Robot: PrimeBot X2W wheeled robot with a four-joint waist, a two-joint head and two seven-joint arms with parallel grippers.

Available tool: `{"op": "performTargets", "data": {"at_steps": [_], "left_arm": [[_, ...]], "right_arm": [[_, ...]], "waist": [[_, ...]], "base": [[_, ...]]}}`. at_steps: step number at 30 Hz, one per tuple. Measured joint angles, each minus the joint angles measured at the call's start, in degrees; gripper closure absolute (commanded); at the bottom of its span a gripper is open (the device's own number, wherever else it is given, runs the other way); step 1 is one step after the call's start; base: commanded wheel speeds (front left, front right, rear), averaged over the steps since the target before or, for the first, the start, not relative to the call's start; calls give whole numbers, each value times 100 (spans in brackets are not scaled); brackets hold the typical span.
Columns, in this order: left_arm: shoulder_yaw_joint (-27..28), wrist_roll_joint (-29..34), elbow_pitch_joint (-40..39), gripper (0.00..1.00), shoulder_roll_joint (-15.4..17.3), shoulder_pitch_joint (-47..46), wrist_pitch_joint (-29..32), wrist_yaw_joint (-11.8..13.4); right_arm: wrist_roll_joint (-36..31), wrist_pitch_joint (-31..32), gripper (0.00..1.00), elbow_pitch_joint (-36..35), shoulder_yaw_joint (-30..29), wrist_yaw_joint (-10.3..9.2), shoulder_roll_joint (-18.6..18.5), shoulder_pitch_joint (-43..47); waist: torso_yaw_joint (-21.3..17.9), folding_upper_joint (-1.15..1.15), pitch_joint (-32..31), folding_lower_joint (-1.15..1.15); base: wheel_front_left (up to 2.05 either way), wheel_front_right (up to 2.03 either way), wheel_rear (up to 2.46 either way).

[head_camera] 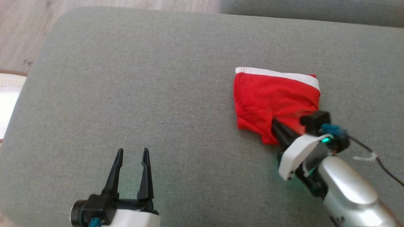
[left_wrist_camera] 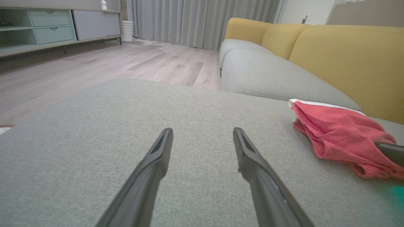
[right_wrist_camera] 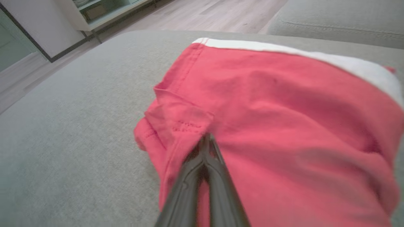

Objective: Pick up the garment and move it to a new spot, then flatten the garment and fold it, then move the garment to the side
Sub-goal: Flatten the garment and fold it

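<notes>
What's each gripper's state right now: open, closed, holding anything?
Left gripper: open, holding nothing.
Right gripper: closed on the red garment.

left gripper (left_wrist_camera: 202,132) low over the grey cushion (left_wrist_camera: 94,151), fingers spread well apart. red garment (left_wrist_camera: 337,132) with a white band, crumpled on the cushion at far right, right gripper (left_wrist_camera: 391,152) touching its near edge. beyond, yellow sofa backs (left_wrist_camera: 344,60), wood floor (left_wrist_camera: 110,66), grey curtains (left_wrist_camera: 202,22).

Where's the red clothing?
In the head view, the red garment lies right of centre on the grey cushion, pinched by the right end effector.
</notes>
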Motion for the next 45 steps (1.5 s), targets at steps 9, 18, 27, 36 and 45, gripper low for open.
{"op": "performTargets", "data": {"at_steps": [9, 18, 27, 36, 45], "left_arm": [[24, -56, 2, 0, 0, 24, 0, 53], [116, 19, 101, 0, 0, 69, 0, -20], [249, 176, 599, 0, 24, 337, 0, -218], [474, 246, 994, 0, 31, 386, 1, -356], [797, 314, 1233, 0, 36, 385, 1, -358]], "right_arm": [[253, 125, 100, -75, 1237, 0, 86, -32], [292, -565, 97, -434, 733, 0, -11, 136], [-36, -1140, 0, -871, -1120, 0, -182, 1400], [-980, -1381, 0, -1366, -2590, 0, 140, 2505], [-1301, -1405, 0, -1390, -2999, 0, 593, 2919]], "waist": [[-54, 0, -138, -1], [-477, 0, -503, -1], [-864, 0, -996, -2], [-1219, 0, -1195, -2], [-1158, 0, -1196, -1]], "base": [[0, 0, 0], [0, 0, 0], [0, 0, 0], [0, 0, 0], [0, 0, 0]]}}
